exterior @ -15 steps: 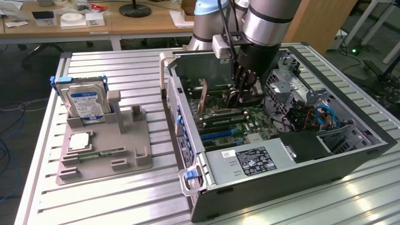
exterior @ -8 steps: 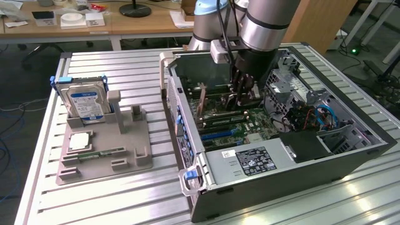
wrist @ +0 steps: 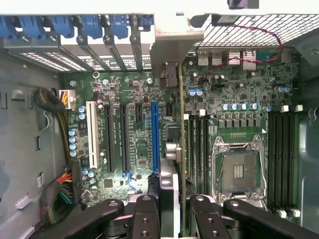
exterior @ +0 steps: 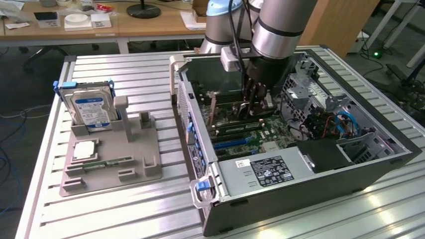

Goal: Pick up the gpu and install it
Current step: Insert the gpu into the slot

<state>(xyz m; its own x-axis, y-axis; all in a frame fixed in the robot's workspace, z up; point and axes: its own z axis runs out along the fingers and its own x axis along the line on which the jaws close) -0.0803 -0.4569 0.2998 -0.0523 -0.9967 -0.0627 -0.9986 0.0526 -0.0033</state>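
- Exterior view: I have the gripper (exterior: 256,99) reaching down inside the open computer case (exterior: 285,199), above the motherboard (exterior: 265,134). The case lies on its side, so the slots face up towards the arm. The hard drive (exterior: 93,110) stands well apart in its grey fixture (exterior: 143,164).
- Wrist view: the fingers (wrist: 147,214) are clamped on the gpu (wrist: 170,194). It is held edge-on to the board, so its connector edge points down. It is just beside the blue slot (wrist: 154,134), and its silver bracket (wrist: 174,45) faces the rear openings. I cannot tell whether it is seated.
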